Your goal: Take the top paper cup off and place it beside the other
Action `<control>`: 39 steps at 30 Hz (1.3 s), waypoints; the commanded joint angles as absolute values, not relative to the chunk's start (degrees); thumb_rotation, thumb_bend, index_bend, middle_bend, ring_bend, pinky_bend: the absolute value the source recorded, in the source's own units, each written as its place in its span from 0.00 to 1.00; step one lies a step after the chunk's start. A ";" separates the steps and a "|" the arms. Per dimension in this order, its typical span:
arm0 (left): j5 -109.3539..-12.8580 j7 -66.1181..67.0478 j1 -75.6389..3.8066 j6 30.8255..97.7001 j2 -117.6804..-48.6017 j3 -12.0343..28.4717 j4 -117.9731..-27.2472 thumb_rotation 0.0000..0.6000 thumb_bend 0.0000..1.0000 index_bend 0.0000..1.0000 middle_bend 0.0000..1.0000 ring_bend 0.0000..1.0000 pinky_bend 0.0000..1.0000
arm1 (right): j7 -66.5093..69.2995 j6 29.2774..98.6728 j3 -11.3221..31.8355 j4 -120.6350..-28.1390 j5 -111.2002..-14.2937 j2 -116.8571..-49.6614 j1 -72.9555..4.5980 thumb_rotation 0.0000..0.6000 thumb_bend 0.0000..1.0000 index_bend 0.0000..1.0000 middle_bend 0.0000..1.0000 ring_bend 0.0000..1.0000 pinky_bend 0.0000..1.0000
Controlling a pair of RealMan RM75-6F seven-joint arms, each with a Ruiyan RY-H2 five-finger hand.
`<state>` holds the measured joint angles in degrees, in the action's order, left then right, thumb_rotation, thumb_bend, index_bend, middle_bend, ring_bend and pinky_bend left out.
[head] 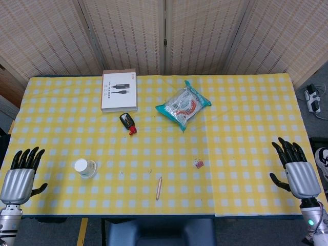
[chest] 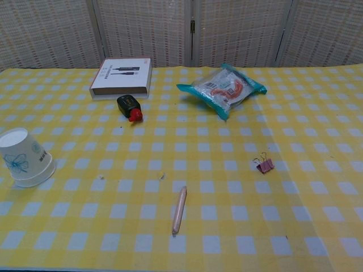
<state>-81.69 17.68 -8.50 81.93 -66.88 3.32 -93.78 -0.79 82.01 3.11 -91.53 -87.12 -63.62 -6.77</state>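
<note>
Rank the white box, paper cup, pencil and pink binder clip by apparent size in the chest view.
Largest to smallest:
1. white box
2. paper cup, though it sits nearer the camera, so its true rank is unsure
3. pencil
4. pink binder clip

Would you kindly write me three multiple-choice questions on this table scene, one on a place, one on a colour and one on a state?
1. Where does the paper cup stand?
A. near the left robot hand
B. beside the snack bag
C. on the box

2. What colour is the small binder clip?
A. green
B. pink
C. black

3. How is the right robot hand at this moment?
A. holding the pencil
B. pressing on the cup
C. open, holding nothing

Answers:
1 A: the cup stands upside down near the table's left front, closest to that hand.
2 B: the chest view shows a pink body with wire handles.
3 C: its fingers are spread at the table's right edge, nothing in them.
</note>
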 commanded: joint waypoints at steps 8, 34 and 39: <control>-83.55 15.70 -7.65 85.31 -68.06 3.71 -92.18 1.00 0.19 0.12 0.09 0.06 0.00 | -0.23 83.89 2.87 -92.01 -88.42 -63.04 -6.07 1.00 0.32 0.00 0.00 0.03 0.00; -91.01 10.59 -21.51 64.75 -59.89 1.60 -97.92 1.00 0.28 0.19 0.10 0.07 0.00 | -1.72 84.32 4.80 -97.24 -86.60 -57.75 -6.23 1.00 0.32 0.00 0.00 0.01 0.00; -89.09 10.12 -24.73 59.39 -59.25 1.97 -98.76 1.00 0.30 0.19 0.10 0.07 0.00 | -1.34 84.09 4.77 -97.14 -86.76 -57.69 -6.41 1.00 0.32 0.00 0.00 0.01 0.00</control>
